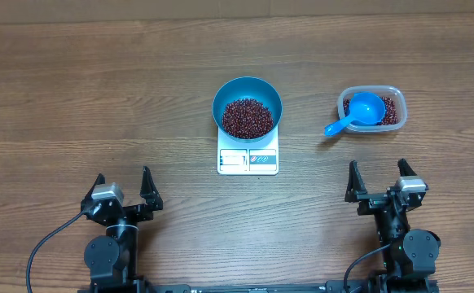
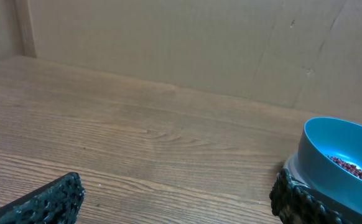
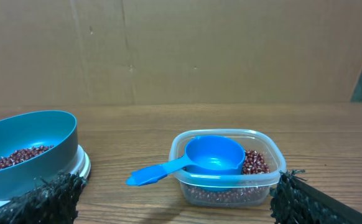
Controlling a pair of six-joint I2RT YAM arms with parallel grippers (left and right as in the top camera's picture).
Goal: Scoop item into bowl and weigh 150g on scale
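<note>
Scale (image 1: 247,160) half hidden under bowl (image 1: 247,87), display unreadable

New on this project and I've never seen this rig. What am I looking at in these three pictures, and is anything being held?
Two robot arms sit at the near edge of a wooden table. The overhead picture looks straight down. The other two come from a camera on each wrist, with that arm's own dark fingers showing in the bottom corners.

The left gripper and right gripper are both open and hold nothing.

In the middle, a blue bowl of red-brown beans stands on a white scale. On the right arm's side, a clear tub holds more beans and a blue scoop, whose handle sticks out over the rim.
</note>
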